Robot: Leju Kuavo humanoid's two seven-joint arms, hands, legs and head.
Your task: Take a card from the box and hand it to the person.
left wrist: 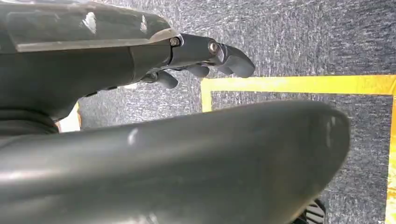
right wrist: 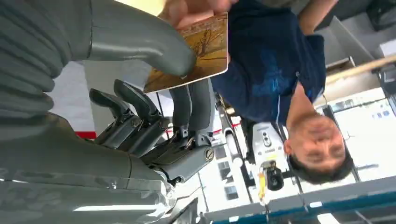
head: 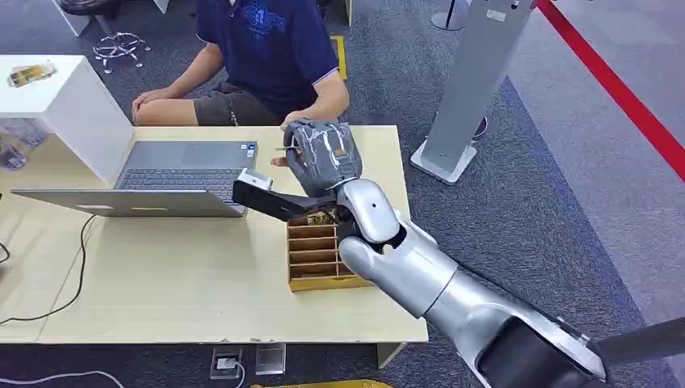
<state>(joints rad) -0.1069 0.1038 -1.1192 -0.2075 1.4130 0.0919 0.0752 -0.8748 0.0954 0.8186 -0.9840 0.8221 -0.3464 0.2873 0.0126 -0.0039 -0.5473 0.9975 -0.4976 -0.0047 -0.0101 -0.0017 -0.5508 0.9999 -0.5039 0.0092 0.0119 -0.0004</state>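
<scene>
Now right hand (right wrist: 154,93) fingers (right wrist: 189,107) pinching card (right wrist: 201,51) — person's hand (right wrist: 191,9) touching it

Box (head: 317,257) on table (head: 202,275), right of laptop (head: 174,182), before person (head: 271,52).

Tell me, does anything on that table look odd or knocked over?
Nothing looks spilled or broken. The wooden box sits square on the table, and the laptop stands open with its screen raised. The right hand pinches a card that the person's hand is already touching.
</scene>
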